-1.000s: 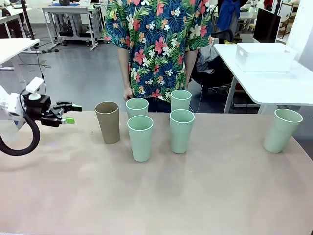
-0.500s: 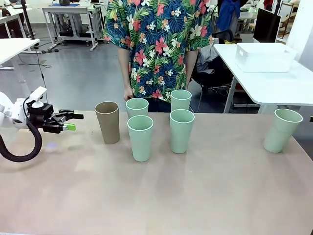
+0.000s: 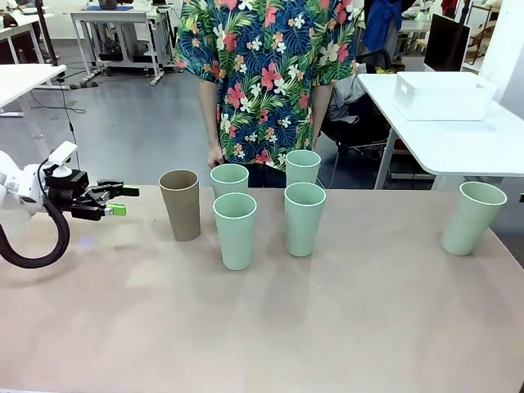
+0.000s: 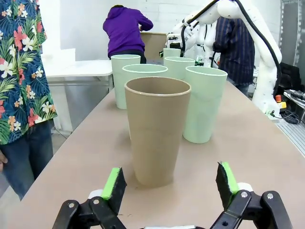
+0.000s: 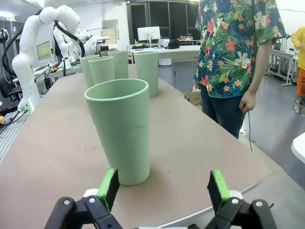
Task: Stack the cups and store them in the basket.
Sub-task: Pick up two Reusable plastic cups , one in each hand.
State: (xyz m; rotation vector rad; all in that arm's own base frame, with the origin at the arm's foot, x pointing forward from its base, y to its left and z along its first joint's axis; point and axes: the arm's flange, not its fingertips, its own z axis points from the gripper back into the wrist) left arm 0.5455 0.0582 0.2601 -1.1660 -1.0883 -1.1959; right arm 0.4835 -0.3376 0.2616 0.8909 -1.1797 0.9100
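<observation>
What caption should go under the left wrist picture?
Open left pincer facing the brown cup, with mint cups standing behind it.

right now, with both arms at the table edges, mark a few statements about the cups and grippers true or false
1. The left gripper is open, with the brown cup just ahead of its fingers. True.
2. Two green cups are stacked. False: the front green cup and every other cup stand singly on the table.
3. The brown cup is inside the basket. False: it stands on the table; the basket sits on another table, far right.
4. The right gripper is open, facing the far-right green cup. True.
</observation>
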